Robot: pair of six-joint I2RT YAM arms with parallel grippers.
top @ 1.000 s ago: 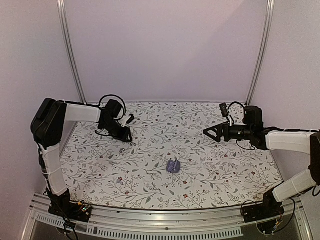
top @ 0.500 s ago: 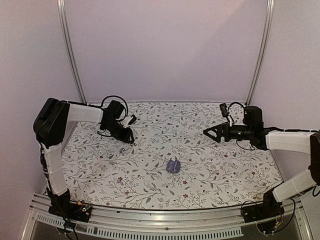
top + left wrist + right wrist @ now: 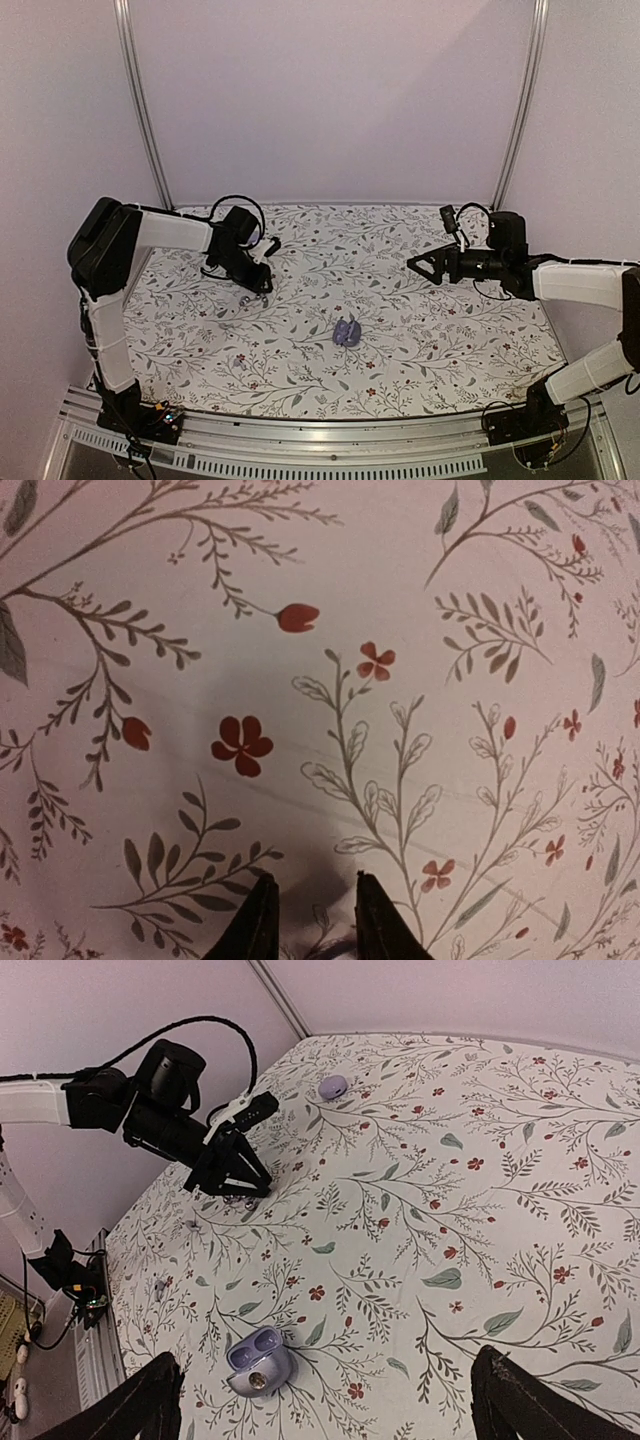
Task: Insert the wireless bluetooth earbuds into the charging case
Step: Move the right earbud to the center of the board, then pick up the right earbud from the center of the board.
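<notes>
**Hovering low at the left while the case waits mid-worktop**

The flowered worktop (image 3: 450, 370) carries everything. The left arm reaches out over its left half, well short of the far edge. Its left fingers (image 3: 260, 287) point down close to the cloth and stand narrowly apart. The wrist view shows only shadow and a faint pale curve between them, so I cannot tell whether they pinch anything. The right arm is held above the right side, and its right fingers (image 3: 415, 266) are spread wide with nothing between them.

The charging case (image 3: 348, 331) lies open near the middle of the worktop, toward the near edge. Its two round halves sit side by side, roughly parallel to that edge.

A rounded purple object rests by the far left corner, beyond the left fingers. Small grey specks (image 3: 242, 298), likely the two earbuds, sit just beside those fingers on their near side.

Both buds are on the left, so the left arm is clearly nearer to them. From its fingers the case lies to the right and toward the near edge, well apart. Any bud picked up has to travel that way.
</notes>
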